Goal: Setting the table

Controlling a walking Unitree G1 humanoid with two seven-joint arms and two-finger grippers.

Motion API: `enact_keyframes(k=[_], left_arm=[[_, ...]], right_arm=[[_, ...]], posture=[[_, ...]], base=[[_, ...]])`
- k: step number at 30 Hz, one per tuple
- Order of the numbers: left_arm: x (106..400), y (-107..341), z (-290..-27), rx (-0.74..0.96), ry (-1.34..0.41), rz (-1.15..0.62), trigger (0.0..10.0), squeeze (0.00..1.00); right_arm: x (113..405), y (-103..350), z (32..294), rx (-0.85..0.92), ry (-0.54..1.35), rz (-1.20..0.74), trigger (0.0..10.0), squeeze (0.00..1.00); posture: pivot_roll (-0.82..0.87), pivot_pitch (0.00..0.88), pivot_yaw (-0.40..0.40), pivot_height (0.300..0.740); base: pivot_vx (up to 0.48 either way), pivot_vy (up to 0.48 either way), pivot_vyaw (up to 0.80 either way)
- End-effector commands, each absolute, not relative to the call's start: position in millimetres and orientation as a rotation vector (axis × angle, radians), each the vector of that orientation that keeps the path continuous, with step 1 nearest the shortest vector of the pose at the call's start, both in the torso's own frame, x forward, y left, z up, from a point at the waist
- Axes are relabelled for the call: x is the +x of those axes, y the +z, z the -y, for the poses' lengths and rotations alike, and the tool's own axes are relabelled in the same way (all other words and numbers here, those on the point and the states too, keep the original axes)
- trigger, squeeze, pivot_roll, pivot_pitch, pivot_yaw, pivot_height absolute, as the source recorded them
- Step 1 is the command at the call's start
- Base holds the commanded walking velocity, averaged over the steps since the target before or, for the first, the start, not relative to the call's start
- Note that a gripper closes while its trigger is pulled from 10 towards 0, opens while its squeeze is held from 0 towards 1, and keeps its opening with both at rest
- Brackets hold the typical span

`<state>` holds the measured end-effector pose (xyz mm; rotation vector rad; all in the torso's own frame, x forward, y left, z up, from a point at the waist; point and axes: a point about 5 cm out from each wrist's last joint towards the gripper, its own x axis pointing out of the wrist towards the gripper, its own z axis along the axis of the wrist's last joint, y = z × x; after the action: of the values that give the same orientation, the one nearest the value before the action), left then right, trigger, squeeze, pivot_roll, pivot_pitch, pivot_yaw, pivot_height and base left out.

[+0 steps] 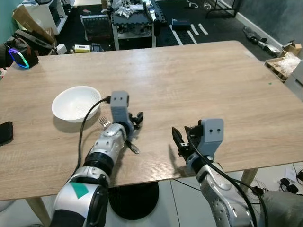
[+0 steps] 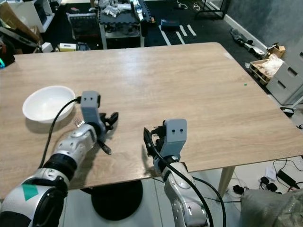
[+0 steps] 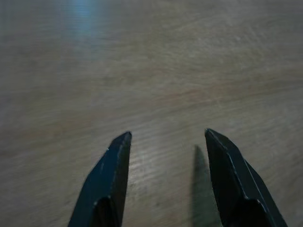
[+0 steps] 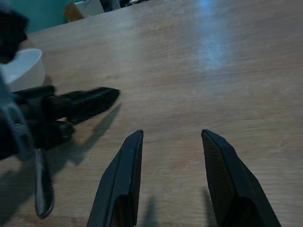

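Both pincers gape; left pincer (image 1: 137, 119) covers what looks like a spoon (image 1: 102, 122) beside bowl (image 1: 75, 102).

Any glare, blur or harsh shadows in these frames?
Left wrist view: soft overall, the open left gripper blurred over the light wooden table, pale bluish glare near the top. Right wrist view: similar glare patch on the table, open right gripper casting soft shadows. Eye views: sharp, even lighting, white round bowl shading mildly.

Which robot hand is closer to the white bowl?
Left. The left gripper sits just right of the bowl, above a spoon. The right gripper is farther right, near the table's front edge.
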<state>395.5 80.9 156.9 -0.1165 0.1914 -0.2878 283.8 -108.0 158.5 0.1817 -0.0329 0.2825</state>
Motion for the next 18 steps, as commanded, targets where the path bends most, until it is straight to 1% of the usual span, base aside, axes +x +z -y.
enact_keyframes(k=[1, 3, 5, 8, 15, 17, 18], left_arm=[[390.5, 139.6, -82.4, -0.081, -0.273, -0.255, 10.0, 0.00], [392.2, 148.0, -86.4, -0.003, -0.241, -0.188, 10.0, 0.00], [392.6, 153.6, -91.0, 0.036, -0.218, -0.144, 10.0, 0.00], [389.9, 159.9, -102.0, 0.036, -0.170, -0.100, 10.0, 0.00], [385.6, 164.5, -109.4, 0.066, -0.158, -0.043, 10.0, 0.00], [383.6, 175.2, -111.1, 0.135, -0.178, 0.051, 10.0, 0.00], [383.6, 175.2, -111.1, 0.135, -0.178, 0.051, 10.0, 0.00]], right_arm=[[280.8, 156.6, 108.2, 0.189, 0.292, 0.022, 10.0, 0.00], [281.4, 158.2, 107.9, 0.186, 0.302, 0.028, 10.0, 0.00], [282.8, 159.3, 107.4, 0.180, 0.305, 0.030, 10.0, 0.00], [286.0, 159.7, 108.5, 0.179, 0.291, 0.034, 10.0, 0.00], [287.9, 158.6, 109.9, 0.179, 0.286, 0.032, 10.0, 0.00], [289.0, 158.7, 111.1, 0.172, 0.282, 0.040, 10.0, 0.00], [289.0, 158.7, 111.1, 0.172, 0.282, 0.040, 10.0, 0.00]], posture=[[-0.11, 0.139, 0.121, 0.740], [-0.09, 0.131, 0.124, 0.740], [-0.08, 0.128, 0.122, 0.740], [-0.06, 0.122, 0.117, 0.740], [-0.05, 0.116, 0.111, 0.740], [-0.05, 0.104, 0.113, 0.740], [-0.05, 0.104, 0.113, 0.740]], base=[[0.000, 0.000, 0.00], [0.000, 0.000, 0.00], [0.000, 0.000, 0.00], [0.000, 0.000, 0.00], [0.000, 0.000, 0.00], [0.000, 0.000, 0.00], [0.000, 0.000, 0.00]])
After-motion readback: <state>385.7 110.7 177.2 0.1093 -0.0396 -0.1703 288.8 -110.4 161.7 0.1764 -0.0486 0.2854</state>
